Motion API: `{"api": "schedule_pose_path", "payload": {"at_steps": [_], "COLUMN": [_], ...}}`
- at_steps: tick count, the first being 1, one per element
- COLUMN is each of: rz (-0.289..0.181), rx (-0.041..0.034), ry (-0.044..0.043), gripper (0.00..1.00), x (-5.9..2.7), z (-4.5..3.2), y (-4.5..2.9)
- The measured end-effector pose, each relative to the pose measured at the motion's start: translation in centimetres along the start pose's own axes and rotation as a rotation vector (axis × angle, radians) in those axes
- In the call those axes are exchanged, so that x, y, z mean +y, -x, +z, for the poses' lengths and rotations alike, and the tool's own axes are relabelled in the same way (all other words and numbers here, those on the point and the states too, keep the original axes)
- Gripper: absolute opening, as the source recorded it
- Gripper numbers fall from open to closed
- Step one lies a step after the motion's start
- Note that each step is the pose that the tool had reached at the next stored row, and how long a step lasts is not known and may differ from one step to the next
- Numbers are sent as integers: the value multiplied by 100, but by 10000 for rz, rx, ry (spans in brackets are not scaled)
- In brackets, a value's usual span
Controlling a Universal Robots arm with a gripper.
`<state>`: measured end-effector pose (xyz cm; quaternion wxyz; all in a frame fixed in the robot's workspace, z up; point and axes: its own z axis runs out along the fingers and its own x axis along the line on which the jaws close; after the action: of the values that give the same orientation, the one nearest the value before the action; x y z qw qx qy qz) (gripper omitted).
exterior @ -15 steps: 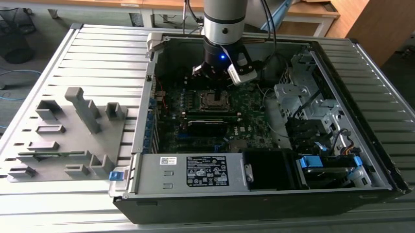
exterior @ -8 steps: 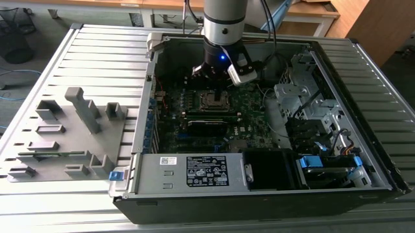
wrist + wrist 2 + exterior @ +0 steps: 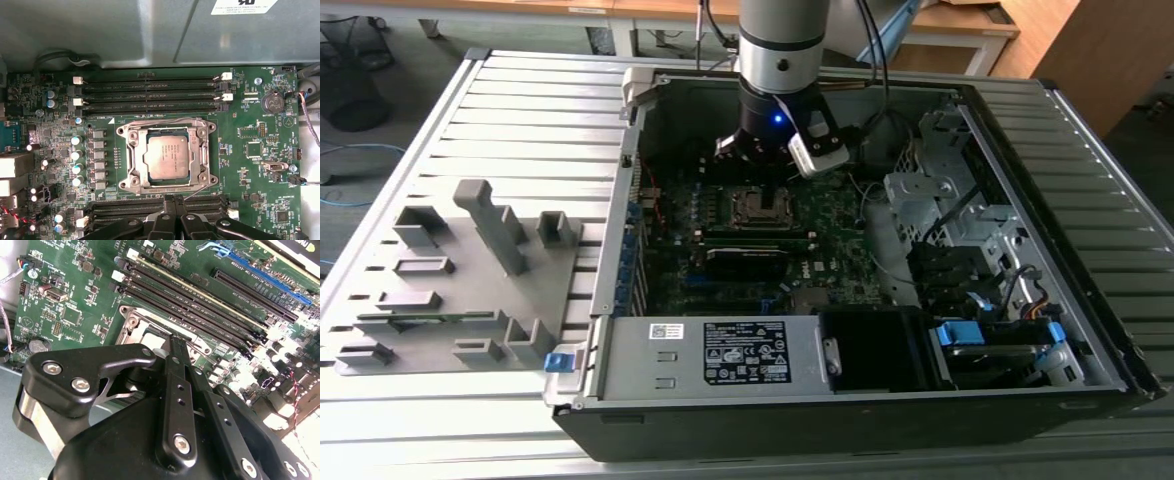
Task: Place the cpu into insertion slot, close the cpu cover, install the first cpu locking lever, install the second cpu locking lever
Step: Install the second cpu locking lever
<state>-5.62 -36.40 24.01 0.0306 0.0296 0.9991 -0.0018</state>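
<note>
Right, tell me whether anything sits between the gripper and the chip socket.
Nothing visible does. In the first wrist view the gripper hangs by the edge of the socket, over memory slots; the chip lies in the socket.

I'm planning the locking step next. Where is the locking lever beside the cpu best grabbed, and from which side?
Probably from above, at a free end of the thin wire locking lever running along the insertion slot, since the wire lies low against the frame. The cpu sits seated; the gripper hangs nearby.
</note>
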Motion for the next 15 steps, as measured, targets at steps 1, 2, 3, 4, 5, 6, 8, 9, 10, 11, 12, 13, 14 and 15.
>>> {"api": "schedule_pose_path", "payload": {"at_steps": [1,2,3,4,5,6,8,9,10,11,12,13,14,15], "rz": [-1,-1,0,0,0,1,0,1,0,-1,-1,0,0,1], "rx": [20,42,49,50,51,51,53,53,61,78,81,83,86,87], "ry": [-1,-2,-3,-2,-2,-2,-2,-2,-2,-3,-3,-3,-5,-4], "gripper": [10,10,10,10,10,10,10,10,10,10,10,10,10,10], "x": [0,0,0,0,0,0,0,0,0,0,0,0,0,0], "z": [0,0,0,0,0,0,0,0,0,1,1,1,0,0], "y": [0,0,0,0,0,0,0,0,0,0,0,0,0,0]}}
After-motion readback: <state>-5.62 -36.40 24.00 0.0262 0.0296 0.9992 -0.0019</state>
